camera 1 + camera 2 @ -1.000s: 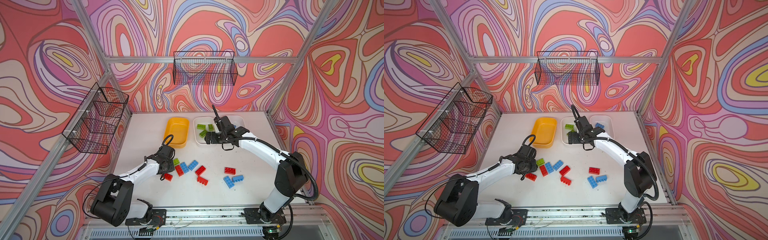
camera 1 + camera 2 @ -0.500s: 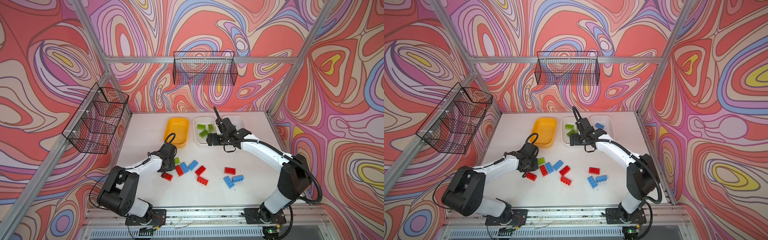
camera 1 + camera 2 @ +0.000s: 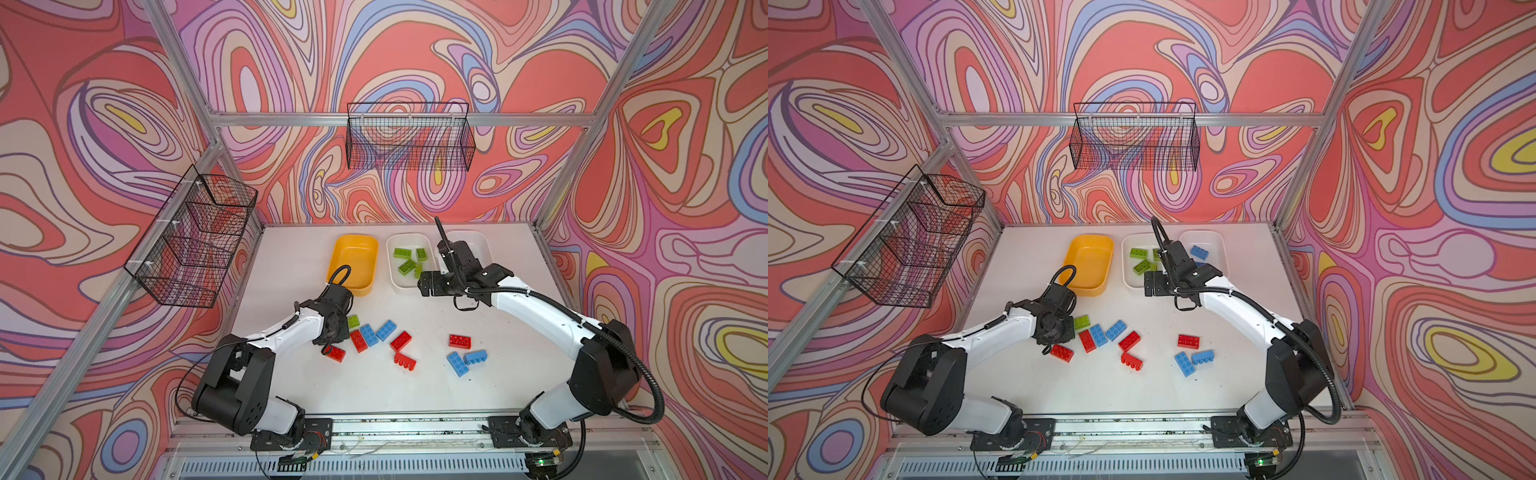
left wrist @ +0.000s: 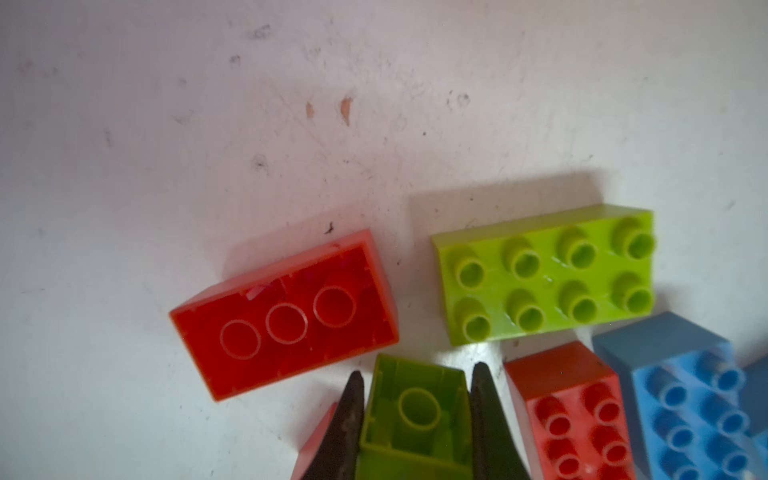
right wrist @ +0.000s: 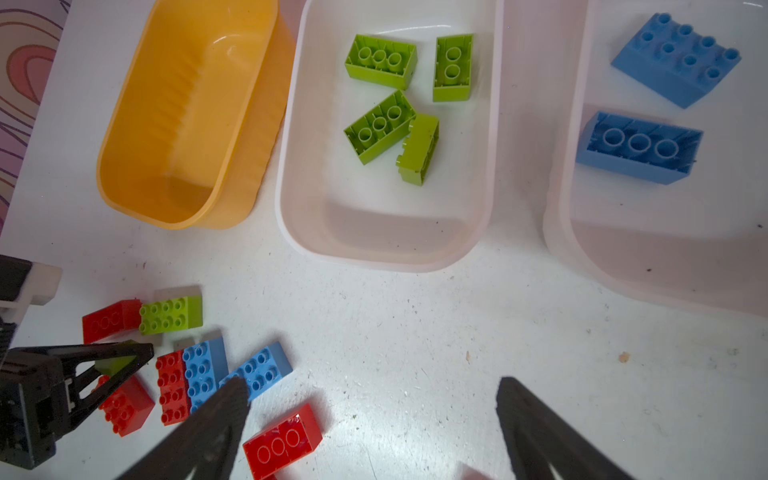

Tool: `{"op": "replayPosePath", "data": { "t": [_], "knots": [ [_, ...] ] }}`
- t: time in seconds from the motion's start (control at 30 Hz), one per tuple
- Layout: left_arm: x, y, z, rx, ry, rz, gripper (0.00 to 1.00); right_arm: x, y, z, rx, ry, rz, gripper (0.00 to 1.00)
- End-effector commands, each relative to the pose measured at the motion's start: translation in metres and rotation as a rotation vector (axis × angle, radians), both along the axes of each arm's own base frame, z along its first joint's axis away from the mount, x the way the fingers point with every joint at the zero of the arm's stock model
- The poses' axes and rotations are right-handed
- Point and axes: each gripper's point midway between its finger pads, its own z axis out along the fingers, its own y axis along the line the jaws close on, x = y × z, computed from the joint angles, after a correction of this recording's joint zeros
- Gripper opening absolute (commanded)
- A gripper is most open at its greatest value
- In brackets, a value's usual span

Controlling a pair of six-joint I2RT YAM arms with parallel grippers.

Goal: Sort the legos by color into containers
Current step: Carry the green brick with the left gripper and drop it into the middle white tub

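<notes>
Jaws of the left gripper point(image 4: 417, 374) pinch a small green brick point(image 4: 415, 424) among loose bricks point(image 3: 400, 340) at six o'clock from the yellow tub point(image 3: 353, 257). Right gripper point(image 5: 370, 382) hangs with jaws spread wide, empty, at six o'clock from the middle white tub point(image 3: 405, 283), which holds four green bricks point(image 5: 380, 126); two blue bricks point(image 5: 640, 145) lie in the end white tub point(image 3: 1208, 239) at its three o'clock
</notes>
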Motion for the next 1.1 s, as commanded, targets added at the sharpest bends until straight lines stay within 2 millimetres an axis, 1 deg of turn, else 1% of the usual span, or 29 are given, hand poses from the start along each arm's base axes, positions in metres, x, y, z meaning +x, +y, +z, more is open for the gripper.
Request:
{"op": "replayPosePath", "data": {
  "t": [0.0,0.03,0.13,0.2,0.23,0.3,0.37,0.5,0.6,0.7,0.8,0.9,1.0,1.03,1.07],
  "knots": [
    [0.004,-0.003,0.025,-0.002,-0.029,0.015,0.10,-0.006,-0.010,0.008,0.013,-0.036,-0.032,0.98],
    [0.006,-0.007,0.030,-0.005,-0.035,0.007,0.10,-0.009,-0.014,0.006,0.009,-0.037,-0.042,0.98],
    [0.020,-0.023,0.051,-0.020,-0.073,-0.016,0.11,-0.019,-0.024,0.000,-0.001,-0.034,-0.067,0.98],
    [0.034,-0.038,0.067,-0.030,-0.105,-0.044,0.11,-0.026,-0.030,-0.003,0.001,-0.031,-0.082,0.98],
    [0.039,-0.046,0.072,-0.030,-0.113,-0.061,0.11,-0.029,-0.032,-0.004,0.003,-0.029,-0.086,0.98],
    [0.060,-0.067,0.088,-0.043,-0.150,-0.094,0.12,-0.035,-0.038,-0.005,0.000,-0.034,-0.102,0.98],
    [0.081,-0.088,0.100,-0.057,-0.177,-0.126,0.12,-0.040,-0.044,-0.006,-0.006,-0.041,-0.117,0.98],
    [0.126,-0.136,0.117,-0.089,-0.219,-0.196,0.12,-0.046,-0.052,-0.002,0.015,-0.055,-0.144,0.98],
    [0.160,-0.171,0.117,-0.110,-0.243,-0.240,0.12,-0.052,-0.051,0.003,0.052,-0.056,-0.149,0.98],
    [0.190,-0.196,0.108,-0.100,-0.242,-0.267,0.12,-0.056,-0.052,0.007,0.076,-0.059,-0.153,0.98],
    [0.213,-0.216,0.096,-0.106,-0.237,-0.284,0.13,-0.061,-0.056,0.006,0.078,-0.057,-0.163,0.98],
    [0.227,-0.230,0.081,-0.122,-0.236,-0.298,0.15,-0.065,-0.061,0.005,0.073,-0.059,-0.179,0.98],
    [0.237,-0.239,0.070,-0.141,-0.243,-0.297,0.20,-0.066,-0.064,0.008,0.073,-0.068,-0.186,0.98],
    [0.239,-0.243,0.068,-0.151,-0.242,-0.296,0.24,-0.067,-0.065,0.009,0.072,-0.071,-0.187,0.98],
    [0.240,-0.245,0.065,-0.161,-0.238,-0.296,0.33,-0.067,-0.065,0.011,0.072,-0.076,-0.189,0.98]
  ]
}}
